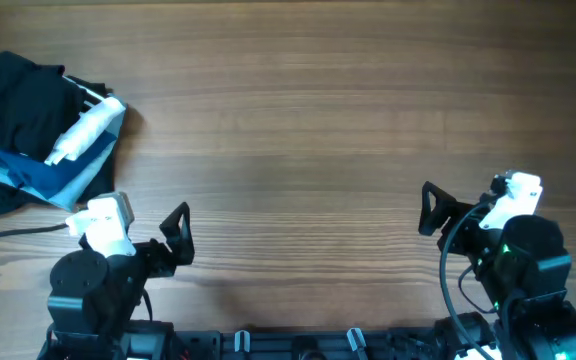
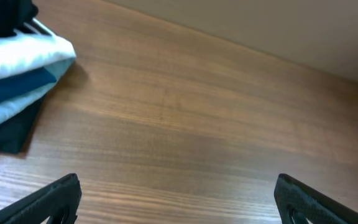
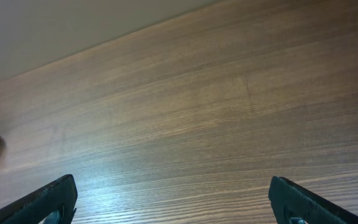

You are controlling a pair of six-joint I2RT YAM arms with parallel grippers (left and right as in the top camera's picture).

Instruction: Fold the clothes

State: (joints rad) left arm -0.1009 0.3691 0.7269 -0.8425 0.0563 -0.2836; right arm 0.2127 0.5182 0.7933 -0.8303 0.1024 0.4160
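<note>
At the far left corner of the brown wood-grain table [image 1: 298, 120], the black soft fabric shirt [image 1: 13, 95] lies bunched on top of a small heap, with a white garment with thin black stripes [image 1: 90, 125] and blue folded garments [image 1: 63, 175] stacked against and under it; its collar and logo cannot be made out from here. The heap lies ahead of and slightly outward from the left gripper [image 1: 178, 235], near it, while the right gripper [image 1: 430, 212] sits well apart on the opposite side of the table. Both grippers hold nothing: in each wrist view the two dark fingers stand spread wide at the bottom corners with bare wood between them. The left wrist view catches only the edge of the pile at its upper left, so the arm points past the shirt rather than at it. The shirt is crumpled, so no clear long axis shows. The left arm is plainly the nearer one, and reaching the shirt would likely mean swinging forward and to its left.
</note>
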